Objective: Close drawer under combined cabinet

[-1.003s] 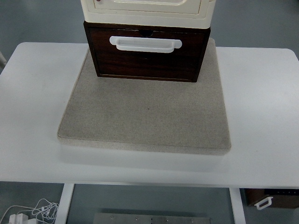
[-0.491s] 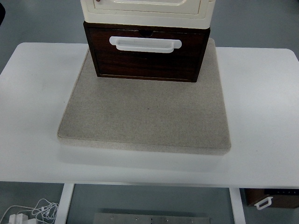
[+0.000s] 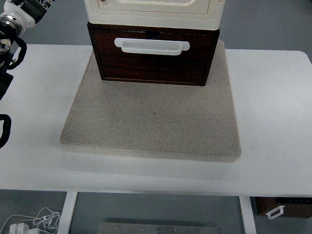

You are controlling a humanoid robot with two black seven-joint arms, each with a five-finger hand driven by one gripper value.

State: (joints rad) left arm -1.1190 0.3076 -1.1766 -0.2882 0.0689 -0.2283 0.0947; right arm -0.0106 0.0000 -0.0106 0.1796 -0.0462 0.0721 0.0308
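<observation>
The left robot hand [image 3: 19, 14] shows only partly at the upper left corner, above the white worktop [image 3: 273, 107]; whether its fingers are spread or curled cannot be told, and it holds nothing visible. Well to its right, the dark brown wooden drawer [image 3: 153, 61] with a white bar handle [image 3: 151, 46] sits closed under the cream plastic cabinet [image 3: 153, 9]. Both rest on a square grey felt mat [image 3: 151, 122], which spreads below and right of the hand.

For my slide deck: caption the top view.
Left arm enters beside the dark drawer with white handle, on a grey mat.
</observation>
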